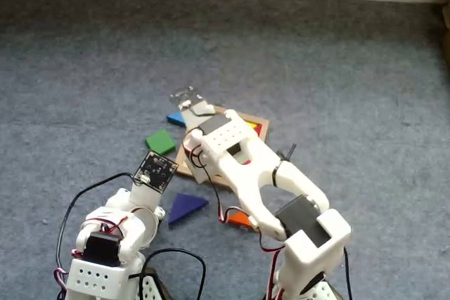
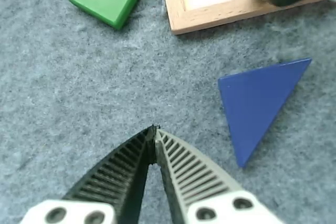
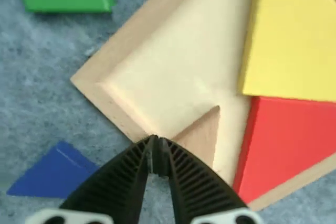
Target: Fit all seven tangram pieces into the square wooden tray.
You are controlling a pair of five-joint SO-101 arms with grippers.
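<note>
Reaching over the wooden tray (image 1: 261, 126), the right arm covers most of it in the high view; a green square (image 1: 160, 141) lies just beside it.

From the left wrist, the left gripper (image 2: 155, 136) is pressed shut on nothing, with a blue triangle (image 2: 260, 103) nearby on the carpet (outside the tray).

From the right wrist, the right gripper (image 3: 156, 145), fingers together and empty, hovers at the tray's rim. Inside the tray a yellow triangle (image 3: 294, 35) and a red piece (image 3: 286, 145) lie touching.
</note>
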